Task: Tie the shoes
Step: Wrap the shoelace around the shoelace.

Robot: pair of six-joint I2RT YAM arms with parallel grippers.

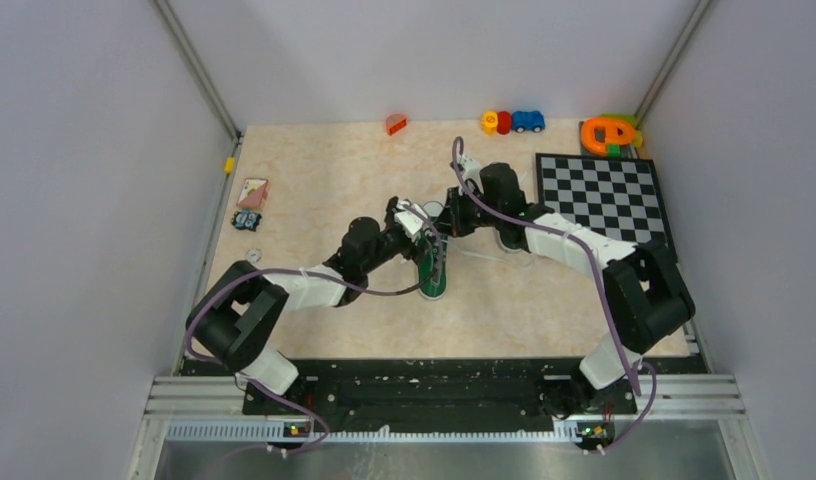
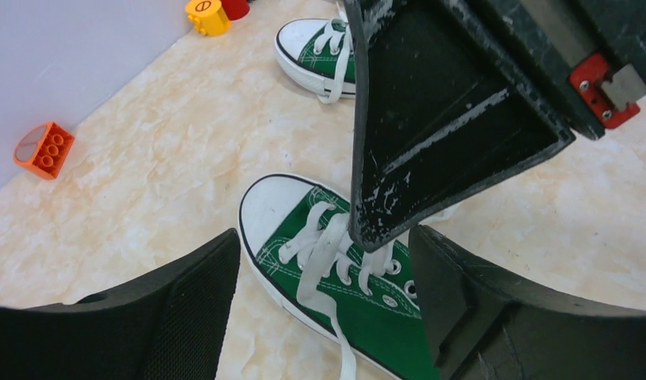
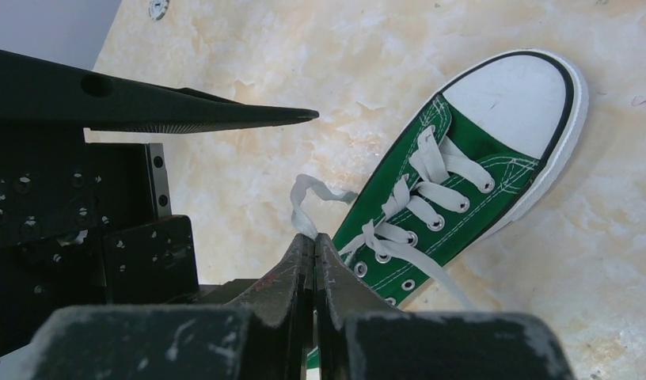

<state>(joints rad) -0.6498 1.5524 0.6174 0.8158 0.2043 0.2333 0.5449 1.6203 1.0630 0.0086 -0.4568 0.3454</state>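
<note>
Left end effector [image 2: 324, 237] spread above shoe [image 2: 377, 318], right end effector [image 3: 314, 237] pinching lace [image 3: 302, 190]

Green sneaker [image 2: 367, 313] (laces [image 2: 324, 253] loose) between spread jaws.

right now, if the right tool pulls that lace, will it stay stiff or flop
Probably floppy: the lace curls limply by the shut right tool. The shoe looks light, so a hard tug may drag it across the smooth table.
</note>
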